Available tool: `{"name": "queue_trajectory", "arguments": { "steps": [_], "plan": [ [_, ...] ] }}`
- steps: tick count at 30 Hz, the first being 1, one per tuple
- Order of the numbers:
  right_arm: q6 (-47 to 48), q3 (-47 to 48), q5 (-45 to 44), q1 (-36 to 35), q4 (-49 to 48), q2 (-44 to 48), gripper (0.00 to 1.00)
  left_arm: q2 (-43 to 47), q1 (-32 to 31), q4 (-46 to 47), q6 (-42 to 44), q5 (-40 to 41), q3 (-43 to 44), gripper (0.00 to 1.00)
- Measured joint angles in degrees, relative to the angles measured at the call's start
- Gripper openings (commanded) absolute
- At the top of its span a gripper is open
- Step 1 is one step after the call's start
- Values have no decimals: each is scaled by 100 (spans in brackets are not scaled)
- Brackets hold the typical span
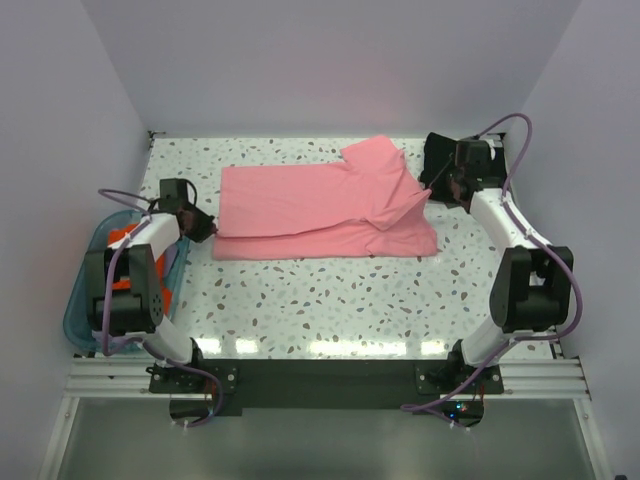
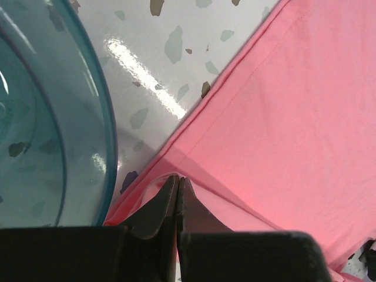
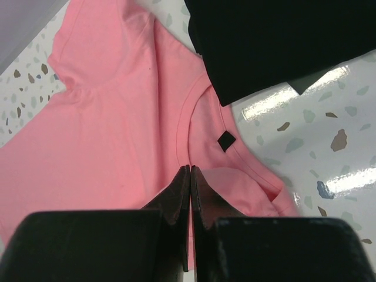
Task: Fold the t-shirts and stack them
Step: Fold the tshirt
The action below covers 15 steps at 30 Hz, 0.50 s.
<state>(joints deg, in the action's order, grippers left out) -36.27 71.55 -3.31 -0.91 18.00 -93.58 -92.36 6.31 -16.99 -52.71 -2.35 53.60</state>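
The salmon-pink t-shirt [image 1: 320,205] lies flat across the middle of the table, partly folded, with one sleeve turned over near the collar. My left gripper [image 1: 205,225] is at its left edge, low on the table. Its jaws [image 2: 177,179] are shut, with the pink hem [image 2: 282,106] curling at the tips. My right gripper [image 1: 437,190] is at the shirt's right end by the collar. Its jaws [image 3: 190,169] are shut on pink cloth [image 3: 106,135] just below the dark neck label [image 3: 225,140]. The black folded t-shirt [image 1: 437,158] lies right behind the right gripper and also shows in the right wrist view [image 3: 276,41].
A translucent blue plastic tub [image 1: 90,290] stands on the table's left side, with something orange [image 1: 125,240] in it. Its rim [image 2: 53,117] is close to my left gripper. White walls close in the back and both sides.
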Motion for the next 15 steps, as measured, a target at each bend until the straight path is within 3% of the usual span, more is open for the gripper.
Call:
{"name": "queue_trajectory", "arguments": {
  "steps": [5, 8, 11, 12, 13, 15],
  "plan": [
    [-22, 136, 59, 11, -70, -275, 0, -396, 4, 149, 44, -160, 192, 6],
    [-20, 275, 111, 17, -85, -516, 0, -597, 4, 260, 74, -256, 278, 13],
    [-17, 446, 138, 17, -81, -745, 1, -787, 7, 343, 146, -352, 428, 33],
    [-17, 518, 140, 17, -72, -828, 5, -841, 4, 380, 160, -389, 490, 45],
    [-17, 575, 144, 17, -72, -887, 17, -879, 4, 435, 179, -431, 542, 50],
    [-20, 708, 157, 20, -61, -1005, 30, -892, 9, 540, 184, -474, 614, 63]
  ]
}}
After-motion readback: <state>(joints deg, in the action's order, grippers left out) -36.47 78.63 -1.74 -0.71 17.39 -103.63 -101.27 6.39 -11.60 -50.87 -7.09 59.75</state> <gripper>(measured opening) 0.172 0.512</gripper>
